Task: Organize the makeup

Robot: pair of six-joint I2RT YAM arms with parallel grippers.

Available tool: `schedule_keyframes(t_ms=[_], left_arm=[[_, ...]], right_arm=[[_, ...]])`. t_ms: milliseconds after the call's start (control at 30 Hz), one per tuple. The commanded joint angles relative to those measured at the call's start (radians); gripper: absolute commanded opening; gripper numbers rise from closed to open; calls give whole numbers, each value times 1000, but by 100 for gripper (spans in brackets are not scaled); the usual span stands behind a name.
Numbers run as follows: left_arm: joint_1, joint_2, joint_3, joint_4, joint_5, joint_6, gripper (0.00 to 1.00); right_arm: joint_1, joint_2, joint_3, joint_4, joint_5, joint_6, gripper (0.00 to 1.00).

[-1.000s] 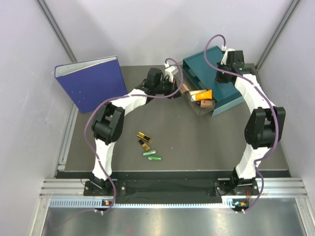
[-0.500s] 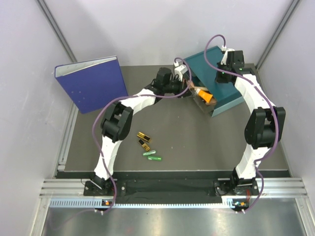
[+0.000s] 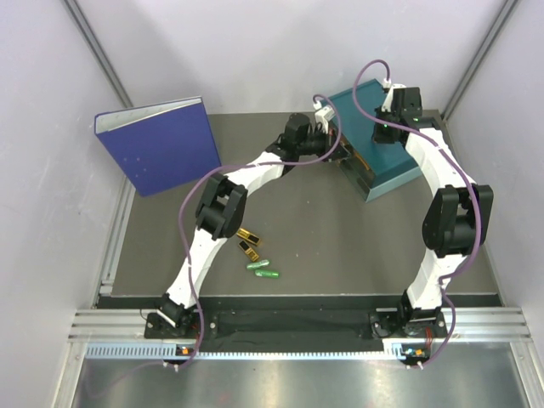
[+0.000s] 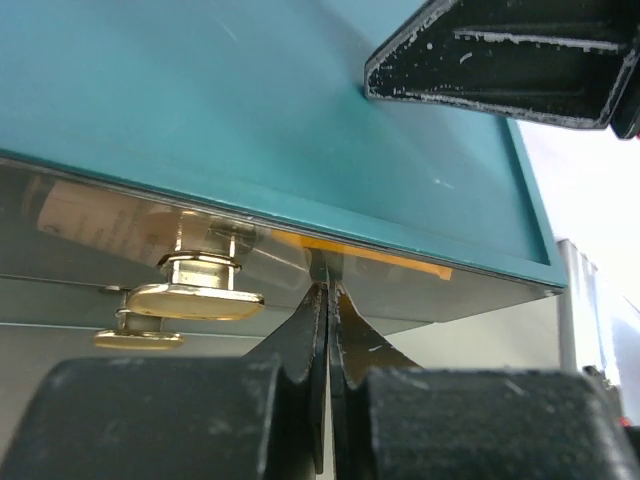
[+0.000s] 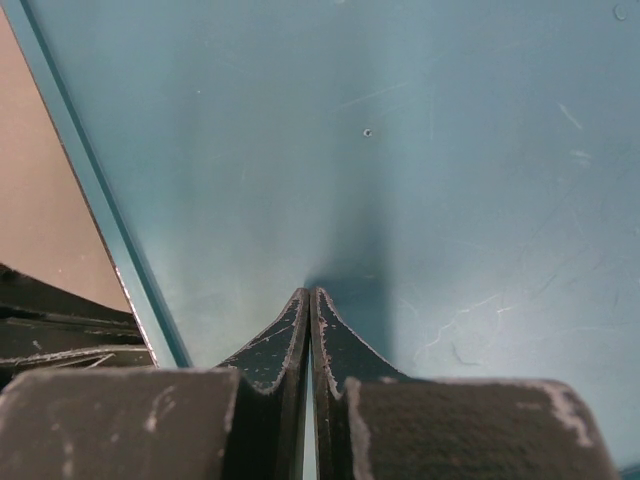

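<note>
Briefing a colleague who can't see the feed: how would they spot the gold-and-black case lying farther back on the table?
Start at the blue binder standing back left, then come forward to four small pieces on the dark table beside the left arm. The gold-and-black case is the rearmost of them. Its twin lies just in front, and the green capsules lie nearer still.

Lab test booth: plain white walls (image 3: 255, 51); aluminium rail (image 3: 484, 323); dark tabletop (image 3: 340, 246).

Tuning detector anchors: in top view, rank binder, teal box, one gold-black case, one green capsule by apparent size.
1. blue binder
2. teal drawer box, partly hidden by arms
3. gold-and-black case and green capsule: alike, unranked
</note>
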Motion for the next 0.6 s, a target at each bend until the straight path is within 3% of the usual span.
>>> schedule_keyframes(t_ms=[0, 133, 167, 200, 233, 300, 467, 567], left_arm=[[-23, 30, 60, 199, -4, -89, 3], [-8, -10, -37, 241, 16, -75, 1], [-2, -60, -89, 270, 7, -70, 6], [7, -89, -204, 299, -1, -61, 13], [12, -116, -257, 327, -33, -52, 28], [20, -182, -367, 347, -53, -11, 40], [21, -208, -424, 298, -91, 71, 73], [21, -190, -401, 258, -120, 118, 86]], right_arm=[[7, 52, -30, -115, -25, -9, 0], [7, 48, -33, -118, -25, -10, 0], [7, 45, -37, -115, -25, -10, 0], [7, 43, -41, -115, -25, -9, 0], [7, 42, -44, -115, -23, -12, 0], [7, 43, -47, -110, -23, -10, 0], [7, 45, -50, -107, -26, -10, 0], [7, 46, -49, -107, -29, -12, 0]])
